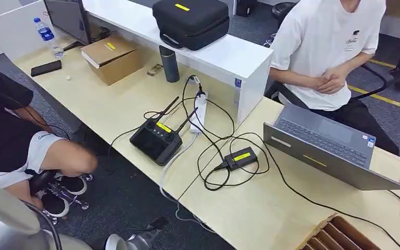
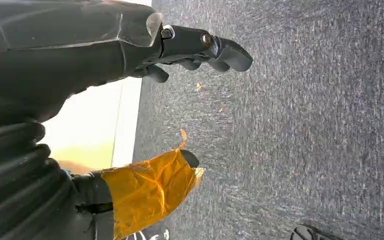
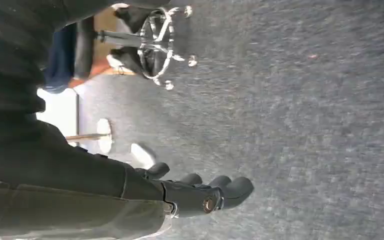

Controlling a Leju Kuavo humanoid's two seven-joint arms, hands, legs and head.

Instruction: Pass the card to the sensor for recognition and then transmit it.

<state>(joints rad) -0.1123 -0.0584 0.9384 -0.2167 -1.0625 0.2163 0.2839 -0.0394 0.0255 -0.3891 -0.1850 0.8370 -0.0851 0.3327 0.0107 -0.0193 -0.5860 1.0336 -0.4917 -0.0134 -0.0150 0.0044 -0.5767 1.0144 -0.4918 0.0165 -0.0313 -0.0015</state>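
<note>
Left robot hand (image 2: 180, 100) spread over carpet (image 2: 305, 125) | right robot hand (image 3: 200, 192) empty, fingers apart | card unseen

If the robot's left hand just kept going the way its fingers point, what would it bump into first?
Probably nothing but the grey carpet. The left hand hangs with its fingers apart and empty, and the way ahead looks free, though depth is hard to judge.

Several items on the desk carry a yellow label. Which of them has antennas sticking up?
The black controller near the desk's front edge: two thin antennas rise from it. The carry case, cardboard box, small black box and laptop have none.
</note>
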